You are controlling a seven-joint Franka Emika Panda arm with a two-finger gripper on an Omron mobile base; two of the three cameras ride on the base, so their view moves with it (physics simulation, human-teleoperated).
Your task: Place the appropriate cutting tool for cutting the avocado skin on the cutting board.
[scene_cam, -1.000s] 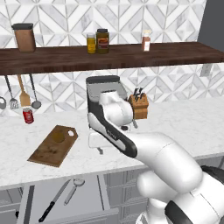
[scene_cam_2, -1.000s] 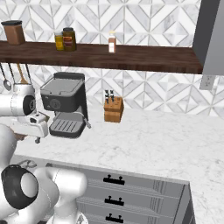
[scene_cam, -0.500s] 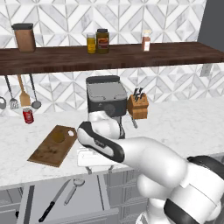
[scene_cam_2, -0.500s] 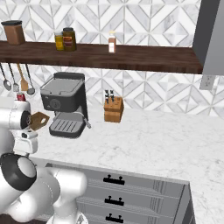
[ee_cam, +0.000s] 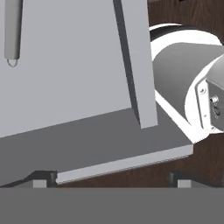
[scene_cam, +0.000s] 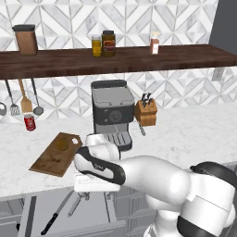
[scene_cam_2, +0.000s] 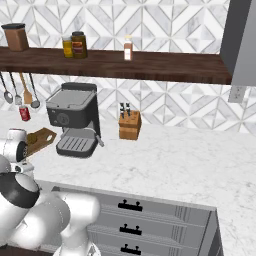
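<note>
Long slim knife with narrow silver blade and black handle [scene_cam: 56, 215]: lying in the open grey drawer [scene_cam: 37, 208] below the counter edge, handle toward the lower left, blade running up toward the right, apart from any finger. Shorter all-silver tool with round looped head [scene_cam: 79, 203]: just beside the knife on its right, roughly parallel; its grey shaft with a small loop at the end [ee_cam: 12, 30] at the upper left of the hand view. Flat brown wooden rectangular cutting board with tapered handle end and small hole [scene_cam: 56, 154]: flat on the white marble counter [scene_cam: 185, 134], left of the black and grey coffee machine [scene_cam: 111, 113], avocado on top. Gripper [scene_cam: 95, 184]: low at the counter front above the drawer, right of the knife; finger tips near the bottom edge of the hand view, wide apart. Wooden knife block with dark-handled knives [scene_cam: 146, 111]: just right of the coffee machine. Small red can [scene_cam: 29, 122]: by the wall, left of the board. Hanging utensils [scene_cam: 21, 97]: under the dark wooden shelf [scene_cam: 139, 55]. Brown canister [scene_cam: 26, 39], two jars [scene_cam: 103, 44] and a small bottle [scene_cam: 154, 43]: on the shelf.
</note>
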